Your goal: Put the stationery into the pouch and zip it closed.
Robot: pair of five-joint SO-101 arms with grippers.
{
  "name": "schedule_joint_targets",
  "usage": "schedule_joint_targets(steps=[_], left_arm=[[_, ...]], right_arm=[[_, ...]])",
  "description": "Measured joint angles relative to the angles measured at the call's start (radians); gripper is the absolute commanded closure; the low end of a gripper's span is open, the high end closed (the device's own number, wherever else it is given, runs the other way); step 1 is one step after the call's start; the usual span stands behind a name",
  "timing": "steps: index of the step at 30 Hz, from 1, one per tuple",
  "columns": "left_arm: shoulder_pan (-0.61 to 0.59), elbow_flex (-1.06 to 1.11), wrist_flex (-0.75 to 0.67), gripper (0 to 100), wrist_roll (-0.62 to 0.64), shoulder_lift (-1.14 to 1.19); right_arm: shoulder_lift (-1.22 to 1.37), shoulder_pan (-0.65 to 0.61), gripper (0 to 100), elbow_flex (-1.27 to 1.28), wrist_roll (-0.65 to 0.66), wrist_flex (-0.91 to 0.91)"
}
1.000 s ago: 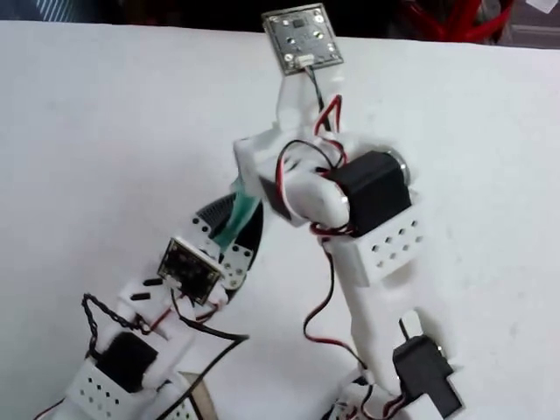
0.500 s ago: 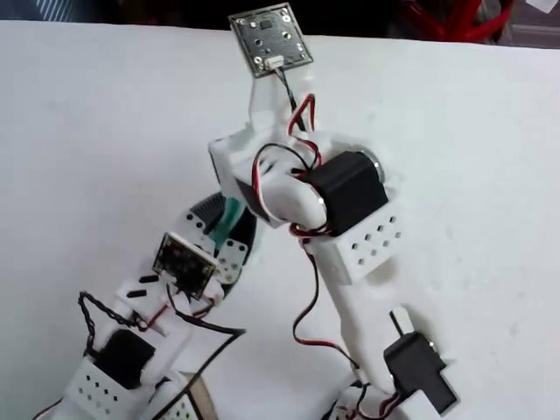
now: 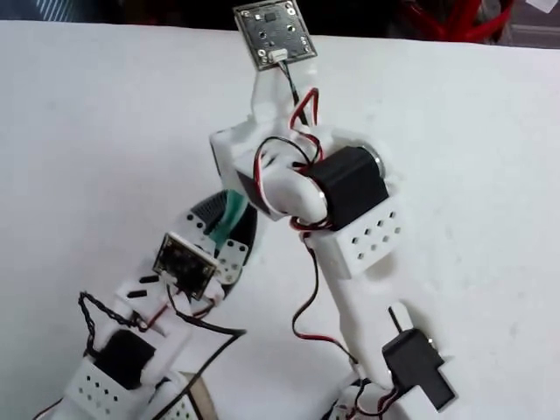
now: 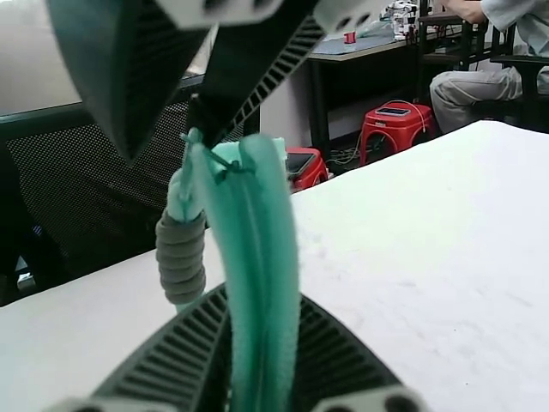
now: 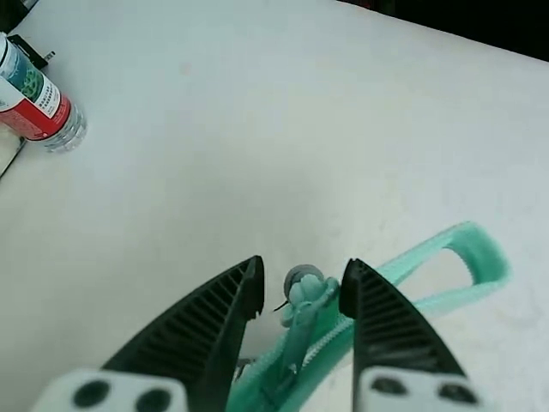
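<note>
Pouch (image 4: 257,215) clamped in left tool (image 4: 257,296), presumably as an anchor for zipping; right tool (image 5: 302,268), jaws apart, straddles zipper pull (image 5: 304,290), not yet gripping.

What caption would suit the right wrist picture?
Open right end effector straddling the zipper pull of a teal pouch.
</note>
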Motion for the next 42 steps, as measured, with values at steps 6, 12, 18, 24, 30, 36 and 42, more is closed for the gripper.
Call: schedule_joint_targets(steps=[6, 12, 18, 24, 30, 36, 42], left_arm=[[0.0, 0.0, 0.0, 98, 0.0, 0.0], [0.0, 0.0, 0.0, 98, 0.0, 0.0], [0.0, 0.0, 0.0, 98, 0.0, 0.0], [0.0, 0.0, 0.0, 98, 0.0, 0.0], [0.006, 0.0, 0.0, 98, 0.0, 0.0], [0.014, 0.0, 0.0, 98, 0.0, 0.0], [0.014, 0.003, 0.002, 98, 0.0, 0.0]], right_arm=[[0.0, 0.0, 85.0, 0.0, 0.0, -0.002], [0.0, -0.005, 85.0, -0.005, 0.0, -0.002], [0.002, -0.025, 85.0, -0.005, 0.0, -0.029], [0.002, -0.025, 85.1, -0.002, 0.0, -0.041], [0.002, -0.023, 85.1, 0.066, 0.003, -0.043], [0.0, 0.005, 91.9, 0.091, 0.035, -0.029], [0.0, 0.017, 96.5, 0.092, 0.117, -0.014]])
